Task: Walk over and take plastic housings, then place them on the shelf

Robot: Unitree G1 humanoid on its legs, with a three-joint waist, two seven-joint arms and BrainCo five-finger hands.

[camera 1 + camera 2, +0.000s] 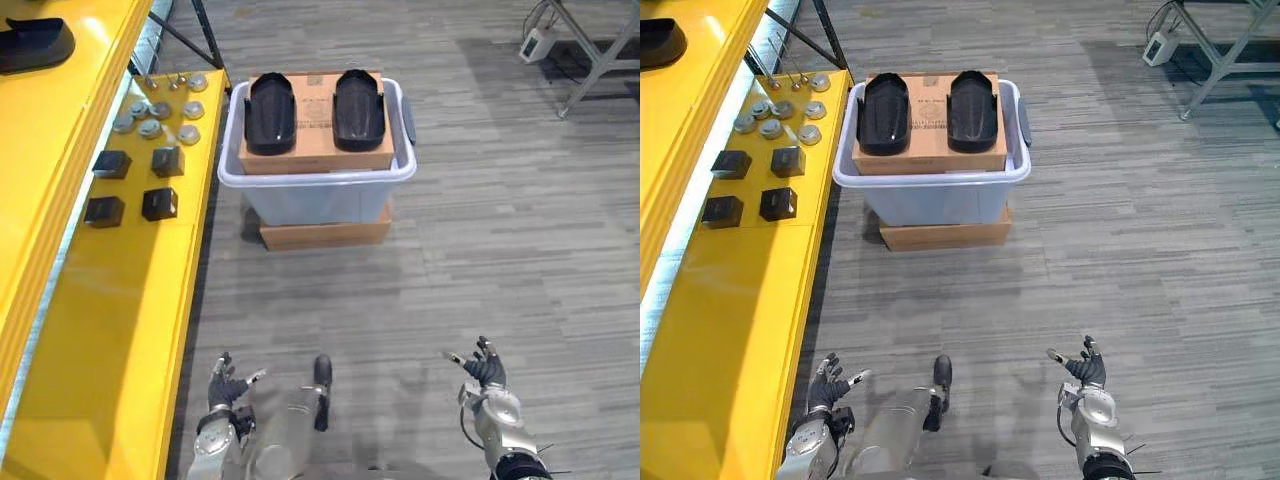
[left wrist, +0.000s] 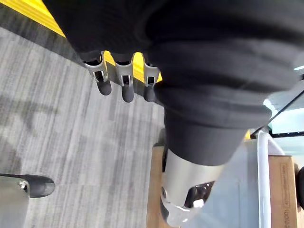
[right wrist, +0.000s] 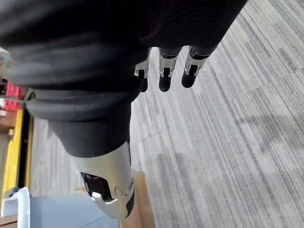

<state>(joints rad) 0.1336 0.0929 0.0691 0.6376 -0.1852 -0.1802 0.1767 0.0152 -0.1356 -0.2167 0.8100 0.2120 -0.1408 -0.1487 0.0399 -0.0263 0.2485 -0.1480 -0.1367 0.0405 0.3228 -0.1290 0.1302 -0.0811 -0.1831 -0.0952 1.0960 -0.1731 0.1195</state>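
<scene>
- Left robot hand (image 1: 228, 385) and right robot hand (image 1: 487, 372) sit lowest in the left eye view, well apart from each other, both over the grey floor (image 1: 470, 270). Fingers spread and relaxed, nothing in either.
- Same view, further out: two black plastic housings (image 1: 270, 112) lie side by side on a cardboard box (image 1: 315, 152), which sits inside a pale plastic bin (image 1: 320, 195). The bin rests on a second, flatter box (image 1: 325, 236). All of it is well apart from both my hands.
- Right eye view, same scene: yellow shelf (image 1: 730, 300) runs along my left, just beside the bin. On it are four black blocks (image 1: 730, 163) in a square, with a cluster of silver discs (image 1: 775, 112) beyond them. On the upper level lies one more dark part (image 1: 658, 42) of similar shape.
- Left wrist view: my fingers (image 2: 124, 88) hang straight and hold nothing. Past them I see grey floor, the shelf's yellow edge, the bin's rim and the flatter box.
- Right wrist view: fingers (image 3: 164, 78) straight, empty, over grey floor. A corner of the bin shows past the wrist.
</scene>
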